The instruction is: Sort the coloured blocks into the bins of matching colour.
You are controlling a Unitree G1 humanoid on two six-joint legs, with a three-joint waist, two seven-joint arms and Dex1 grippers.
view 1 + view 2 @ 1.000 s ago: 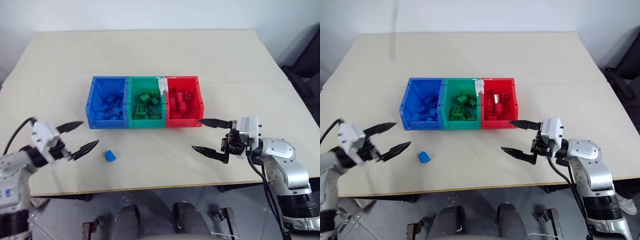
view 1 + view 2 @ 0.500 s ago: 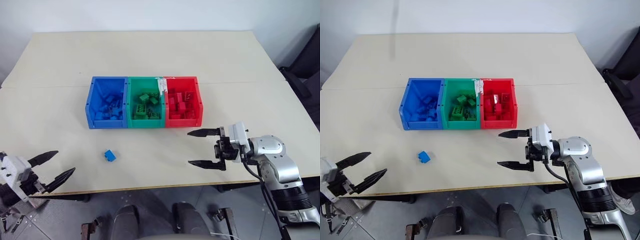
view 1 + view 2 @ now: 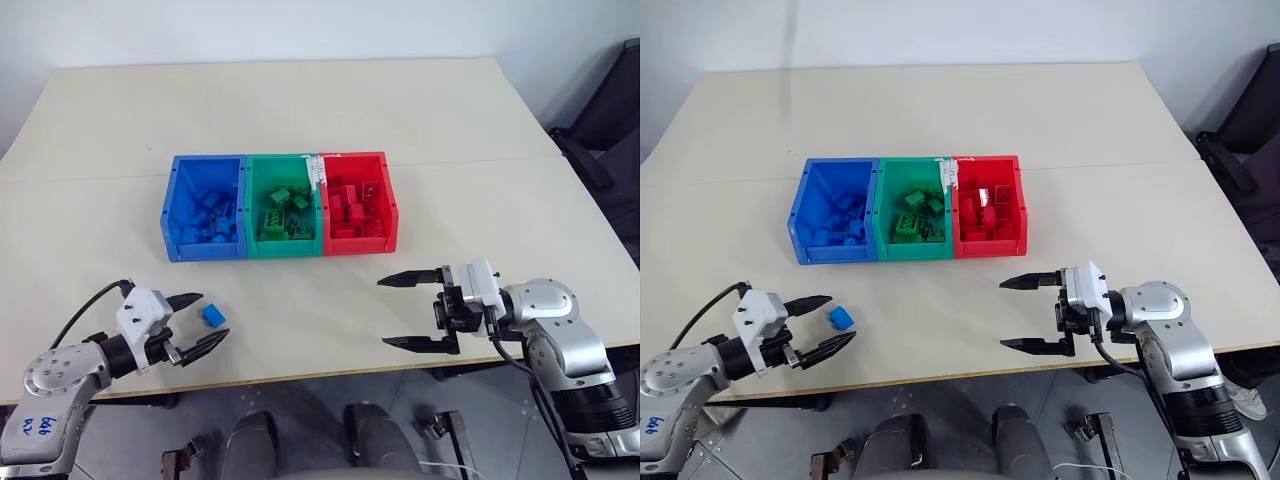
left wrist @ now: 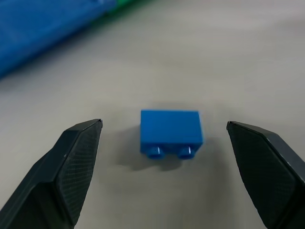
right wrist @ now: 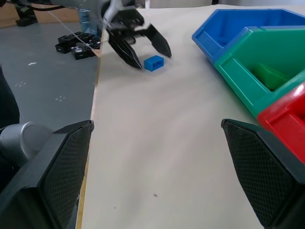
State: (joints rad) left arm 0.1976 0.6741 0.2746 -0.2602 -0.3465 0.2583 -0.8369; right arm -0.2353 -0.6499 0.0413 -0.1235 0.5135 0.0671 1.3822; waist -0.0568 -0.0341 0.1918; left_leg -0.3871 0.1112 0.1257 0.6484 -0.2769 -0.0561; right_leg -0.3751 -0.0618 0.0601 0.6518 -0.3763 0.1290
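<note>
One blue block (image 3: 211, 316) sits alone on the surface (image 3: 300, 100), near the front edge and well apart from the bins (image 3: 279, 204). Your left gripper (image 3: 195, 320) is wide open and holds nothing. The block is between its tips but not yet gripped. Your right gripper (image 3: 411, 311) is wide open too, empty, off to the side over bare surface.

The block looks small, light and hard, so it should not squash. Its smooth plastic may slip or scoot away if one finger bumps it first. It lies on its side with the studs facing your left gripper. Take hold across the two flat side walls, in the middle, and squeeze gently. It belongs in the blue bin (image 3: 174, 205), where other blue blocks already lie
</note>
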